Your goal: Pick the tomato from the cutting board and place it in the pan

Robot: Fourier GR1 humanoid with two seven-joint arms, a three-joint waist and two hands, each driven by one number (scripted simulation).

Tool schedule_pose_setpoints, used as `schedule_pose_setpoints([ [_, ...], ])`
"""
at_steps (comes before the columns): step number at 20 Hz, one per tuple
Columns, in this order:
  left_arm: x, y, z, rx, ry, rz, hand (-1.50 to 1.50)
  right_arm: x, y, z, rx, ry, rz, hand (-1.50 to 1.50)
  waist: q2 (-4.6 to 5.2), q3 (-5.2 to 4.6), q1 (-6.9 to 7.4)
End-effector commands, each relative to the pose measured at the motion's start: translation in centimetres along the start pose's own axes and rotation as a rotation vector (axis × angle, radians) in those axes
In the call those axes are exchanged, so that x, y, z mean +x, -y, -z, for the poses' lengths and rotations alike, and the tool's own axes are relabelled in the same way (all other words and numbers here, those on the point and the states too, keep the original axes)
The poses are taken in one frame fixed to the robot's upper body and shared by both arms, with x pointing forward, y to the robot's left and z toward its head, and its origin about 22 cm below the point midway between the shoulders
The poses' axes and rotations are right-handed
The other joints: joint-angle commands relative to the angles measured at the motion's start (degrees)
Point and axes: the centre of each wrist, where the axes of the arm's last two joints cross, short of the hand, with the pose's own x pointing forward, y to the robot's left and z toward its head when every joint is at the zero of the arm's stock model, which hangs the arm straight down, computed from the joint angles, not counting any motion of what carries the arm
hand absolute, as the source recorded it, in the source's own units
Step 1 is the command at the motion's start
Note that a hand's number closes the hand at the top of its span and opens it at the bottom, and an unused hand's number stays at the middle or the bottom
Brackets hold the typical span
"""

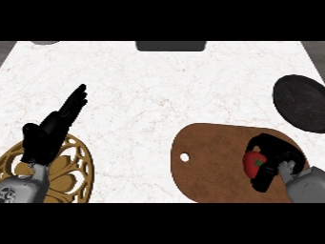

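Observation:
A red tomato point(254, 163) with a green stem lies on the brown oval cutting board point(214, 167) at the lower right. My right hand point(281, 159) is on the board with its fingers and thumb curled round the tomato, hiding part of it. The dark round pan point(305, 102) sits on the counter at the right edge, above the board and apart from it. At the lower left my left hand point(52, 126) rests open, fingers straight and pointing up and to the right.
A gold openwork trivet point(73, 171) lies under the left forearm at the lower left. A dark rectangular object point(170, 45) and a grey round object point(45, 42) sit at the counter's far edge. White marble counter point(157, 95) spreads between the hands.

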Motion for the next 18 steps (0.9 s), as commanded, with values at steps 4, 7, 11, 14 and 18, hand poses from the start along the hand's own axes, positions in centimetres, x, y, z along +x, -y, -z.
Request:
schedule_pose_setpoints([
  [4, -0.3, 0.3, -0.2, 0.001, -0.013, 0.002, 0.0, 5.5, -2.7, -3.8, -0.429, 0.17, 0.105, 1.5, -0.04, 0.71, -0.39],
  [7, -0.6, 0.3, 0.2, 0.011, -0.003, -0.007, 0.0, 7.4, -4.2, -5.2, -0.599, 0.231, 0.14, 1.5, 0.09, 0.66, -0.62],
  [11, -1.0, 0.1, -1.4, -0.01, -0.011, 0.014, 0.0, 8.8, -1.9, -7.3, -0.893, 0.229, 0.123, 1.5, -0.24, 0.62, 0.45],
  [14, -1.1, -0.1, -0.6, 0.025, -0.017, -0.015, 0.0, 9.0, -3.3, -8.1, -1.037, 0.283, 0.162, 1.5, 0.09, 0.67, -0.42],
  [18, -0.4, -0.2, 0.1, 0.006, -0.004, -0.013, 0.0, 9.2, -2.6, -10.3, -1.1, 0.253, 0.232, 1.5, 0.34, 0.67, -0.31],
])
